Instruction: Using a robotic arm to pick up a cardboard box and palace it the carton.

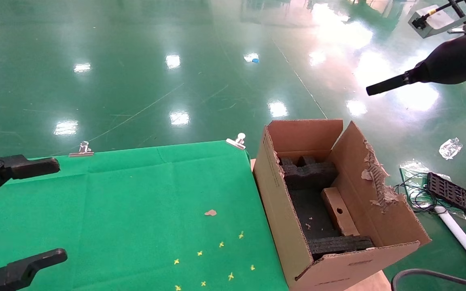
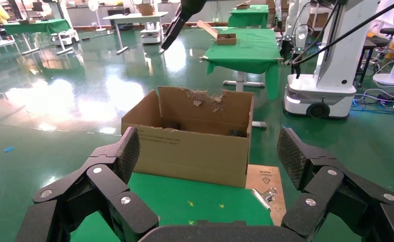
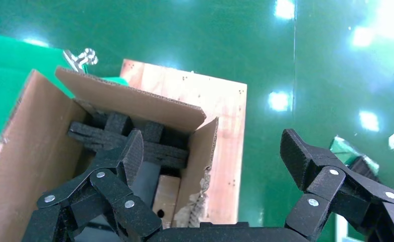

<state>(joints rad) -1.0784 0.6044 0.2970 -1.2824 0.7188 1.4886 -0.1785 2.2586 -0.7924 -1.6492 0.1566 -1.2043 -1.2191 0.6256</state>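
The cardboard box [image 1: 339,211] already lies inside the carton [image 1: 285,218], at the right of the head frame, resting tilted between the black foam blocks [image 1: 312,174]; placement appears done, only retreat remains. My right hand [image 3: 212,166] is wide open, empty, beyond the carton's far right corner. My left hand [image 1: 34,210], lower left, is open and empty over the bench [image 1: 136,202]. The torn flap [image 1: 374,178] borders my exit path.
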